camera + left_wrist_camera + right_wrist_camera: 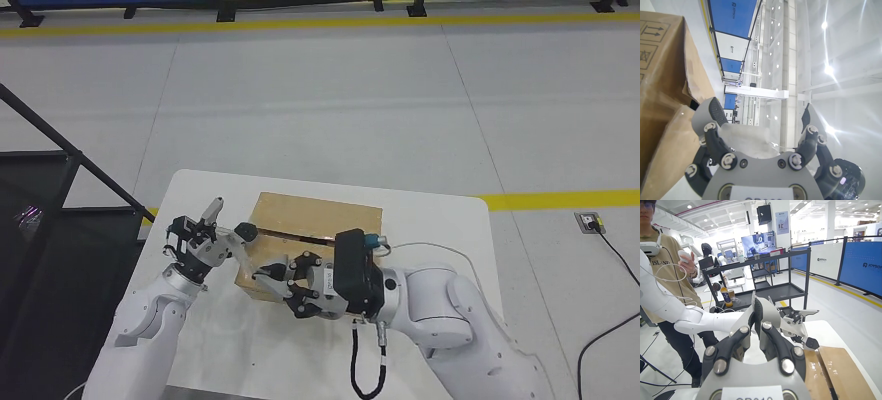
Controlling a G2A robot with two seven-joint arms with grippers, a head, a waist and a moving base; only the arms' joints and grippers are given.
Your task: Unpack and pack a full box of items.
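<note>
A closed cardboard box [315, 225] stands in the middle of the white table [440, 220]; a dark seam runs along its top. My left gripper [228, 222] is open at the box's left top corner, and one finger pad [811, 343] rests on the top edge of the box [829, 366]. In the left wrist view the left gripper [762, 113] holds nothing, with the box wall [662, 75] right beside it. My right gripper [268, 275] sits shut at the box's front left face. Its pads [756, 309] are pressed together, and a thin pale sliver pokes out at their tips.
A black shelf cart [776, 291] carrying a bottle stands just past the table's left end, shown in the top view as a dark frame [40, 230]. Bare table lies to the right of the box and in front of it.
</note>
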